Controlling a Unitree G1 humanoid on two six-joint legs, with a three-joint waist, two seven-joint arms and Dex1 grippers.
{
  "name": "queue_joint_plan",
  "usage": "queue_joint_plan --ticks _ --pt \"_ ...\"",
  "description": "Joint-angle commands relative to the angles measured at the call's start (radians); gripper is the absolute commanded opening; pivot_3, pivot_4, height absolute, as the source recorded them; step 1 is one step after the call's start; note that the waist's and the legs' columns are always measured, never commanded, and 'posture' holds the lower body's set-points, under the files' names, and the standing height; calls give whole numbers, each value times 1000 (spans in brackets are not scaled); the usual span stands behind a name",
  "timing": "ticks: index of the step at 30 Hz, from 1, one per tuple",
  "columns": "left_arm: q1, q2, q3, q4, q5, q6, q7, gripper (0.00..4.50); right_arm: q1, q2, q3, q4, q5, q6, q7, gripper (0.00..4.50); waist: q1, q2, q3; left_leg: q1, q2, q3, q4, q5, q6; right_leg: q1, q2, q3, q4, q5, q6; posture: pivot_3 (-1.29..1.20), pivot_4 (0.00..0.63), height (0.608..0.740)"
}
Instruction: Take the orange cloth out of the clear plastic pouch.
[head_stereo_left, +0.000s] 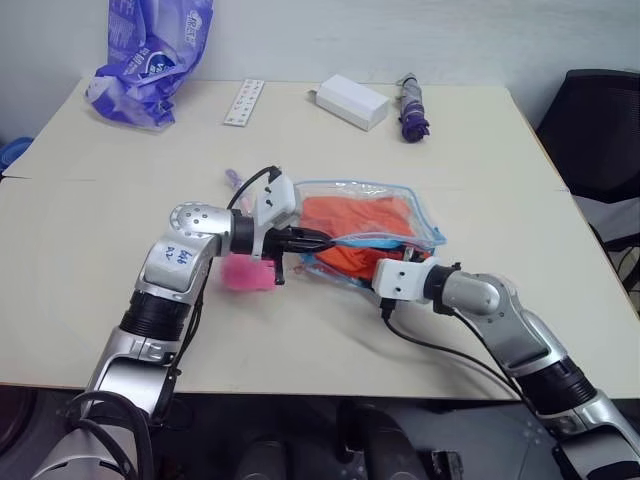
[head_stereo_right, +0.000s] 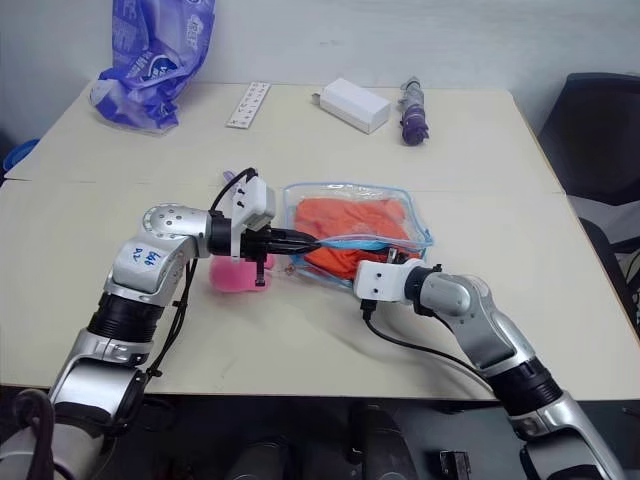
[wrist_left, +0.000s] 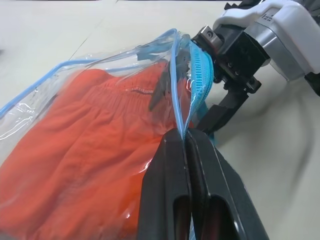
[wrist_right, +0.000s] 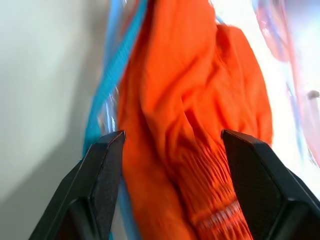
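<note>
Left gripper (wrist_left: 186, 137) pressed together, pinching the blue zipper edge of the clear plastic pouch (head_stereo_left: 420, 215) and holding that lip lifted off the table (head_stereo_left: 480, 140). Right gripper (wrist_right: 172, 145) spread wide at the pouch mouth, closing on nothing. Orange cloth (wrist_right: 200, 115) lay inside the pouch, bunched in folds, directly ahead of the spread fingers (wrist_right: 107, 160) and running lengthwise away from them, deeper into the pouch. Right arm judged nearer to the cloth and better lined up; a short push straight in between the pouch walls probably called for before closing.
</note>
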Motion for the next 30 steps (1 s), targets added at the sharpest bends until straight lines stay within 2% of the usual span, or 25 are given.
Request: queue_joint_plan --ticks 1,7,14,18,22,27,28,30 --pt "-26 -10 4 -31 -13 -12 7 0 -20 30 -6 -48 -3 22 5 3201 0 0 0 0 0 0 0 0 0 0 0 0 0 0 0 0 150 740" --pt "-22 -18 1 -47 -18 -5 11 0 -24 51 33 -6 -61 29 11 3201 0 0 0 0 0 0 0 0 0 0 0 0 0 0 0 0 150 740" --pt "-14 -30 0 -91 -37 25 15 0 -83 47 76 134 -164 4 -12 3201 -1 0 0 0 0 0 0 0 0 0 0 1 1 0 0 0 150 740" --pt "5 -23 -6 -109 -30 23 15 0 -120 97 45 220 -109 25 -5 3201 -2 0 0 0 0 0 0 0 0 1 -1 2 1 0 0 0 150 740" --pt "29 -9 -14 -114 -16 4 14 0 -128 129 14 228 -43 61 31 2003 -4 0 0 0 0 1 0 0 0 1 0 2 1 0 0 0 150 740" --pt "42 -18 -2 -134 -40 37 39 0 -147 84 66 292 -129 -9 34 252 -3 0 0 1 0 0 0 0 0 1 -1 2 1 0 0 0 150 740" --pt "40 -22 1 -133 -44 44 45 0 -149 81 69 300 -133 -18 31 67 -2 0 0 1 0 0 0 0 0 1 -1 2 1 0 0 0 150 740" --pt "36 -30 8 -130 -54 60 53 0 -150 78 72 308 -140 -30 30 67 -1 0 0 1 0 0 0 0 0 1 -1 1 1 0 0 0 150 740"
